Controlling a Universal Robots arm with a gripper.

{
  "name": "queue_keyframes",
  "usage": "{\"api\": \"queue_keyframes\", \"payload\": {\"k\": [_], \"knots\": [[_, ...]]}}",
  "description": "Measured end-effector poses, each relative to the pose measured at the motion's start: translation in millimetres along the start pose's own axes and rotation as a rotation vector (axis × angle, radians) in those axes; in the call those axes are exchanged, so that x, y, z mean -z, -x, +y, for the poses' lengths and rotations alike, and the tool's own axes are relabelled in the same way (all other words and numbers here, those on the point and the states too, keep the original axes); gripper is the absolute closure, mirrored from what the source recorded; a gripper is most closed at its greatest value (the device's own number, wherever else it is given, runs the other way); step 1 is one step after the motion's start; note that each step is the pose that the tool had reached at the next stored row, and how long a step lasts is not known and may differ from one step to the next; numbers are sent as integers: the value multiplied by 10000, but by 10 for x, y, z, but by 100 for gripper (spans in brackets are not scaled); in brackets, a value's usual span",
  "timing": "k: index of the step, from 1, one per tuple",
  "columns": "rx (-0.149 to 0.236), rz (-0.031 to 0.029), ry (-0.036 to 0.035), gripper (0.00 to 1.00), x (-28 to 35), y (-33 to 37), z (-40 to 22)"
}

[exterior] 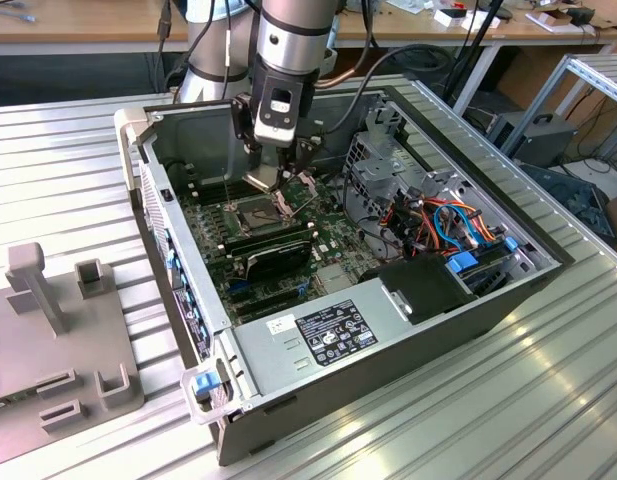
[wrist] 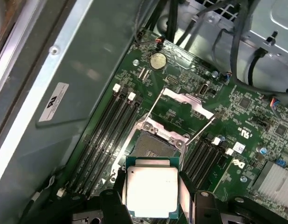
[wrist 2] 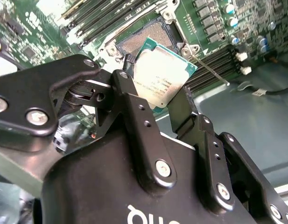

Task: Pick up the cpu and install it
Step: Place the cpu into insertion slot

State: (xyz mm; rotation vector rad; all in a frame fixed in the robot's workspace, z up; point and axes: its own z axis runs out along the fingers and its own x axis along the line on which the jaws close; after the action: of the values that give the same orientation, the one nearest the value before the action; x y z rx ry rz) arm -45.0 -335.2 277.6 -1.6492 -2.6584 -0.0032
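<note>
The cpu (wrist: pixel 151 191) is a thin square chip with a silvery face, held by its edges between my gripper's black fingers (wrist: pixel 118 193). In the second wrist view the cpu (wrist 2: pixel 165 77) hangs tilted in my gripper (wrist 2: pixel 155 95), just above the open socket (wrist 2: pixel 146 39). The socket (wrist: pixel 153 144) lies bare on the green motherboard, its metal frame (wrist: pixel 183 100) swung open and its lever out to the side. In the exterior view my gripper (exterior: pixel 273 175) reaches down into the computer case, holding the cpu (exterior: pixel 260 182) over the socket (exterior: pixel 256 210).
The open computer case (exterior: pixel 188 330) lies on a ribbed metal table. Memory slots (wrist: pixel 104 135) flank the socket. A black block (exterior: pixel 273 262) sits near it, and a drive cage with cables (exterior: pixel 428 215) and a power supply (exterior: pixel 328 335) are on the exterior view's right. A grey fixture (exterior: pixel 48 330) stands at its left.
</note>
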Motion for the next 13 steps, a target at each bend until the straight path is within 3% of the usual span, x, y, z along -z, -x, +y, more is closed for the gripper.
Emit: {"api": "queue_keyframes", "payload": {"k": [2, 8, 13], "knots": [[-387, 2, 5, 46, -4, 0, 0], [-523, 3, 7, 46, -5, 0, 0], [-1657, 9, 21, 46, -24, 1, 1]]}}
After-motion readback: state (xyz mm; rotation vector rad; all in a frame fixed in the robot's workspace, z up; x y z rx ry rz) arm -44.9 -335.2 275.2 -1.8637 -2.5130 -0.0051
